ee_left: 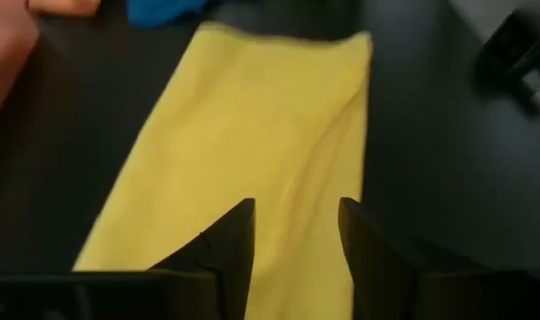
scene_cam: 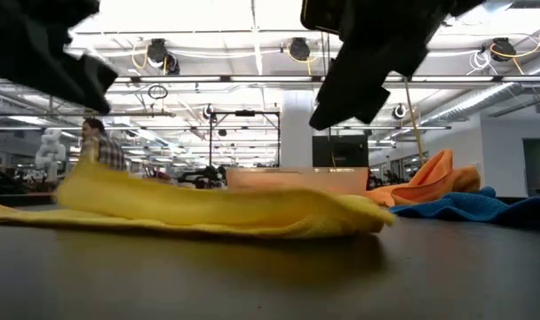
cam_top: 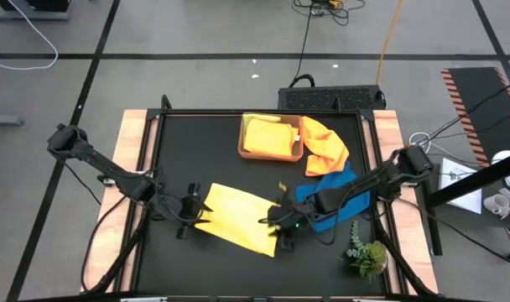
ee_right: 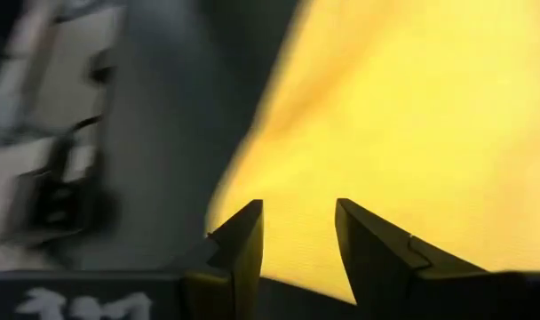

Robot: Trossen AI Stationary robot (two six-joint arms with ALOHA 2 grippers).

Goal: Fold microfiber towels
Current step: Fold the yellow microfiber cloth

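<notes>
Yellow towel (cam_top: 236, 216): just let go, its upper layer still falling and its right end off the counter (cam_top: 179, 151); near the front edge, midway between the two side edges; folded into an oblong, long axis running from left hand to right hand, slightly slanted toward the front right corner. Left short end just beside the left hand (cam_top: 190, 210); right short end under or touching the right hand (cam_top: 280, 222).

Left hand: low over the counter, fingers (ee_left: 239, 244) narrowly parted, empty, cloth lying straight ahead and between the tips in the wrist view. Right hand (ee_right: 297, 249): fingers likewise narrowly parted, holding nothing visibly, hovering over the yellow edge with bare counter to one side.

Judged: each hand equally near its own end; next fold likely end-to-end along the long axis, calling for a pinch at the short edges.

Tray (cam_top: 272, 138): near the back edge, centre, holding a folded yellow-orange cloth. Orange towel (cam_top: 324, 144): crumpled, touching the tray's right side. Blue towel (cam_top: 339, 195): bunched toward the right edge, partly under the right arm, just beside the yellow towel's right end. Plant sprig (cam_top: 366, 252): front right corner, apart from the cloths.
</notes>
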